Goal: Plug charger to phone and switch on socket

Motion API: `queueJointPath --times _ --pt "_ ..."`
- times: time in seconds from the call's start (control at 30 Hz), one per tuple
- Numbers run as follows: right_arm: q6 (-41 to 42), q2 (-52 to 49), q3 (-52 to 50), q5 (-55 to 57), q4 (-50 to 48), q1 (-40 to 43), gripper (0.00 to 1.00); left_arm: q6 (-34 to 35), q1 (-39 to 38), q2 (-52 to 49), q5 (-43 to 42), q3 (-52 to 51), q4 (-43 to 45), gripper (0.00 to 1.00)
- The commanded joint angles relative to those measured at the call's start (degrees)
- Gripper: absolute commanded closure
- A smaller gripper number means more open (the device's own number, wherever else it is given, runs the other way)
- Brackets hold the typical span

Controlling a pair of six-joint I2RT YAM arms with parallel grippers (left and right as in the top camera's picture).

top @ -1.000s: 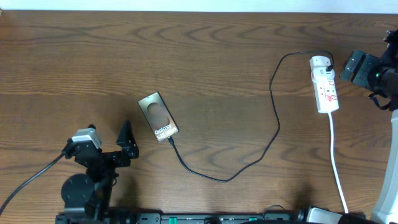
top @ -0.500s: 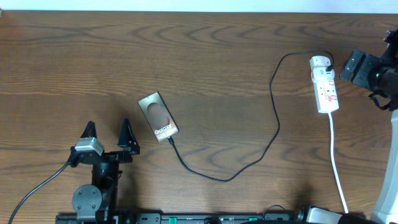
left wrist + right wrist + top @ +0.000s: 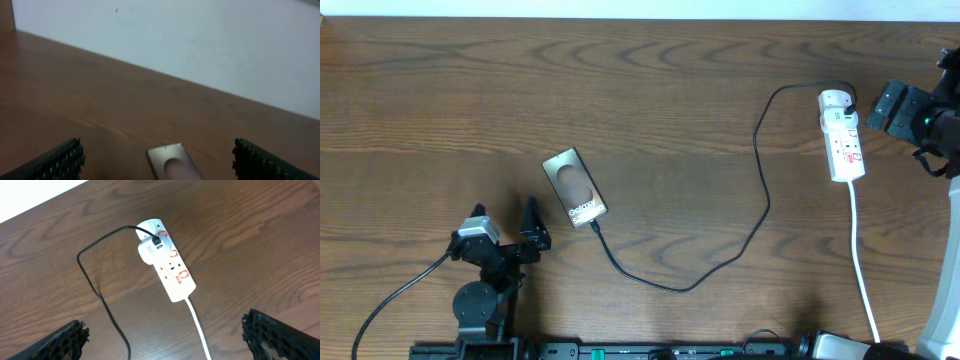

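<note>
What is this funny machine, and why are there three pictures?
It is a robot with two arms at a wooden table. One picture looks down from above. The other two come from little cameras on the robot's wrists. Each arm ends in a pincer. The left pincer and the right pincer are both open and hold nothing. On the table lie a silver-grey phone, a thin black charger cable and a white socket strip. The cable runs from the strip to the phone's end.
</note>
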State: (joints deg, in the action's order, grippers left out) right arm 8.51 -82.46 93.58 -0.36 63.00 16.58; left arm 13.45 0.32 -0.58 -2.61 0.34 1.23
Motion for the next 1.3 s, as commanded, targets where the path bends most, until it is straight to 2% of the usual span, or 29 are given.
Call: queueJointPath --times 0.0,0.07,1.27 --pt "0.02 0.07 0.15 0.44 0.02 -0.28 0.01 -0.76 0.31 0.52 0.72 -0.11 -2.67 0.05" --pt "0.02 0.04 0.15 0.44 0.04 -0.28 0.01 -1.09 0.31 0.52 0.90 -0.11 -5.53 0.06" --pt "0.02 0.09 0.15 0.94 0.02 -0.26 0.01 -1.62 0.31 0.35 0.92 -0.11 -5.29 0.06"
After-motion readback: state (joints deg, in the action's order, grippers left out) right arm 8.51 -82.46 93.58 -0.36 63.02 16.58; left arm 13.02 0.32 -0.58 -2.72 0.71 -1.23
